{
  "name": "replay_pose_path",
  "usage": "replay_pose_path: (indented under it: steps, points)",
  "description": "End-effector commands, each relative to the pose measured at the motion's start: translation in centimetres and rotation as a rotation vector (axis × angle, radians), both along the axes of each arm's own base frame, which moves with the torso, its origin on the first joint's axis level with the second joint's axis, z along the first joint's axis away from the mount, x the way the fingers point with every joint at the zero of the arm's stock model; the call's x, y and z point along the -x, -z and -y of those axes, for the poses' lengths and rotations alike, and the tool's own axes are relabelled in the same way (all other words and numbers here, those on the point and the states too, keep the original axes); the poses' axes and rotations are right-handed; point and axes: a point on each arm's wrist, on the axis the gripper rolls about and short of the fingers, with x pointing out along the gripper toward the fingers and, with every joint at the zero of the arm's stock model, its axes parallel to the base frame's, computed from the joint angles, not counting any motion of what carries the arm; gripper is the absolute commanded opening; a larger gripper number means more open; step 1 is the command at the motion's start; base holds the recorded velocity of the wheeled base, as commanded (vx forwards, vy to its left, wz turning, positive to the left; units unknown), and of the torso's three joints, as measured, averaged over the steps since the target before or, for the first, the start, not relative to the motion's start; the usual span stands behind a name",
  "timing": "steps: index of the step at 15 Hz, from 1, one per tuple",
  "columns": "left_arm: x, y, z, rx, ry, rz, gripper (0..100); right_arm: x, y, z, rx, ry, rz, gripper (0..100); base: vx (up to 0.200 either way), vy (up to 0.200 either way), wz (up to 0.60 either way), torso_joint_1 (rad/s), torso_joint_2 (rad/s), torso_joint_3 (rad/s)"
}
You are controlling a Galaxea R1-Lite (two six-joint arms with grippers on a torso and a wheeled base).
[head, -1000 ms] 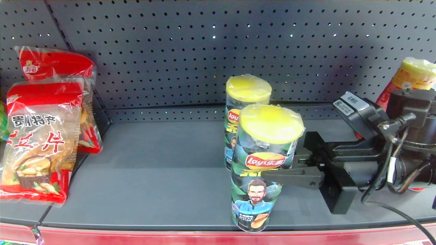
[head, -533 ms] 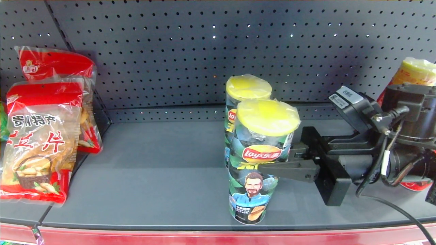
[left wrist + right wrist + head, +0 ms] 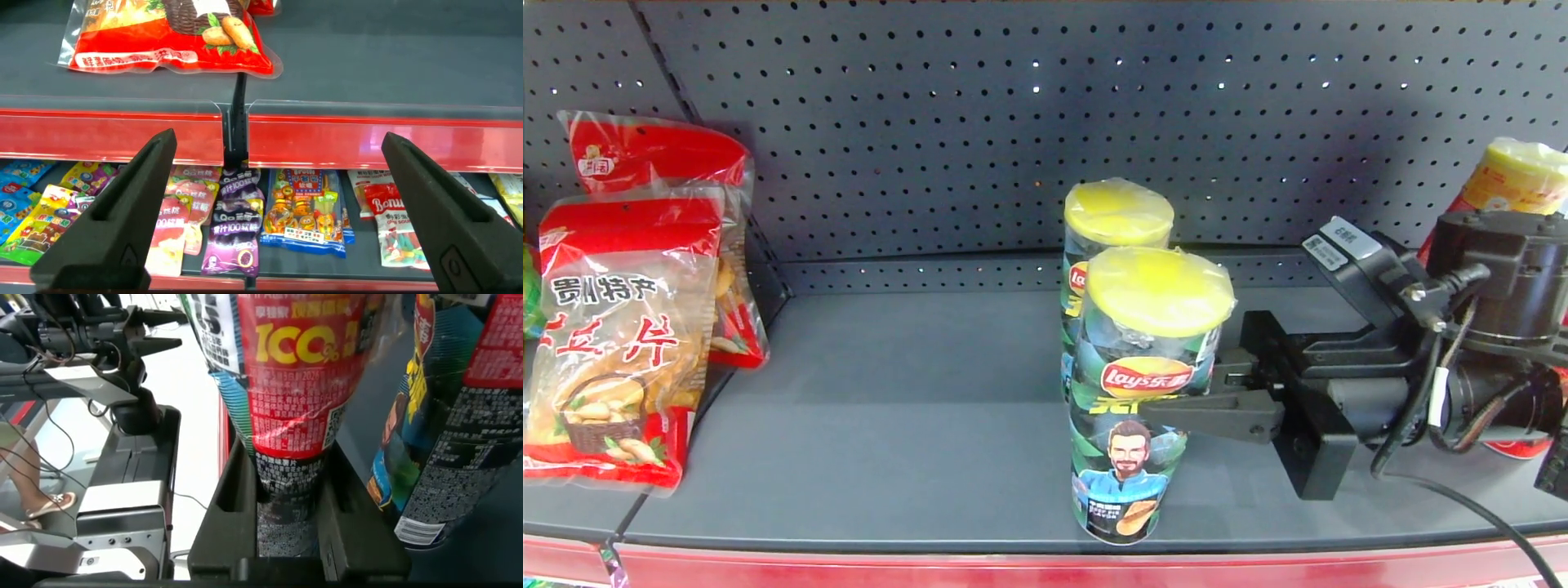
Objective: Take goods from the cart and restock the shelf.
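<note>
A green chips can (image 3: 1143, 384) with a yellow lid stands upright near the front lip of the grey shelf (image 3: 890, 425). My right gripper (image 3: 1176, 400) comes in from the right and is shut on its middle. Right behind it stands a matching can (image 3: 1115, 220). In the right wrist view the held can (image 3: 294, 392) sits between the fingers of my right gripper (image 3: 288, 498), with the second can (image 3: 458, 416) beside it. My left gripper (image 3: 278, 139) hangs open and holds nothing, in front of the shelf's red front rail (image 3: 327, 131).
Two red snack bags (image 3: 621, 327) lean at the shelf's left end. Another yellow-lidded can (image 3: 1511, 180) stands at the far right behind my right arm. A pegboard wall closes the back. Free shelf room lies between the bags and the cans. Snack packets (image 3: 237, 220) hang on the lower shelf.
My right gripper has carried the front can a little left and back from the shelf's lip, closer to the can behind.
</note>
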Motion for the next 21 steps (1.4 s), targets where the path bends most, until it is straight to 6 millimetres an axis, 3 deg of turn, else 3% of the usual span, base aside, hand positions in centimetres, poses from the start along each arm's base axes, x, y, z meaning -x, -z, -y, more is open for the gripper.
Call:
replay_pose_path:
  steps: [1,4,5,21]
  points:
    - [0.0,0.0,0.0,0.0,-0.001,-0.001,100,-0.1,0.2,0.0,0.005,0.001,-0.007,0,0.0,0.0,0.0,0.0,0.0,0.0]
    - [0.0,0.0,0.0,0.0,-0.001,-0.001,100,0.1,0.4,0.1,0.009,-0.002,-0.012,0,0.0,0.0,0.0,0.0,0.0,0.0]
    - [0.0,0.0,0.0,0.0,-0.001,-0.001,100,0.2,0.5,0.1,0.011,0.0,-0.015,100,0.0,0.0,0.0,0.0,0.0,0.0]
    - [0.0,0.0,0.0,0.0,-0.001,-0.001,100,2.3,0.8,1.8,0.012,0.011,-0.019,100,0.0,0.0,0.0,0.0,0.0,0.0]
